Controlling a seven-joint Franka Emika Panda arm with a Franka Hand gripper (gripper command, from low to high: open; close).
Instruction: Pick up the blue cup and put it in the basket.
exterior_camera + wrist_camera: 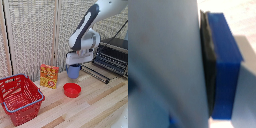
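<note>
End effector [74, 64] clamped on blue cup [74, 71], held clear of the counter [95, 102]. Red basket [20, 97] at eight o'clock. Recommend level, unhurried carry, releasing low over the basket.

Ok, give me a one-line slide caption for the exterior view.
White robot arm's gripper grips a small blue plastic cup above the wooden table, red mesh basket waiting.

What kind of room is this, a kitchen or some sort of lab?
Probably a lab mock-up of a kitchen: a robot arm works over a wooden table set with a toaster oven, a snack box and a red shopping basket.
</note>
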